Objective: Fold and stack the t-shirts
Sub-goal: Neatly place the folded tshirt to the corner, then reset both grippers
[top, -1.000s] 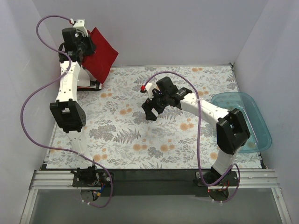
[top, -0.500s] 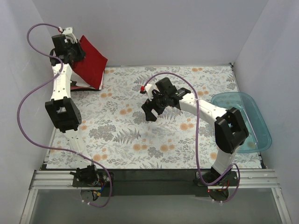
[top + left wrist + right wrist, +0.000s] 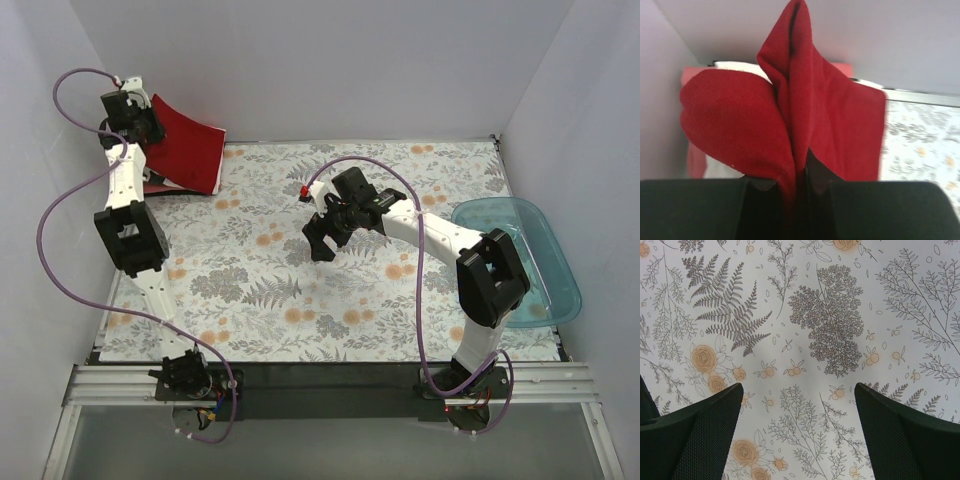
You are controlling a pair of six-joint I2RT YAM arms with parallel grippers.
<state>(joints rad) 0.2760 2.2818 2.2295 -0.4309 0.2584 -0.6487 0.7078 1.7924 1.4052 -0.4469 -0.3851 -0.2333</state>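
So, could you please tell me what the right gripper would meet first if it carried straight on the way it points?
Most likely the table cloth: the right gripper is open and nothing lies before it.

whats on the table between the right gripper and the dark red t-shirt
Nothing but bare floral table cloth. The top external view shows that stretch from the open right gripper to the dark red t-shirt in the far left corner.

Right gripper [image 3: 797, 387] spread wide over floral table cloth [image 3: 820, 315].
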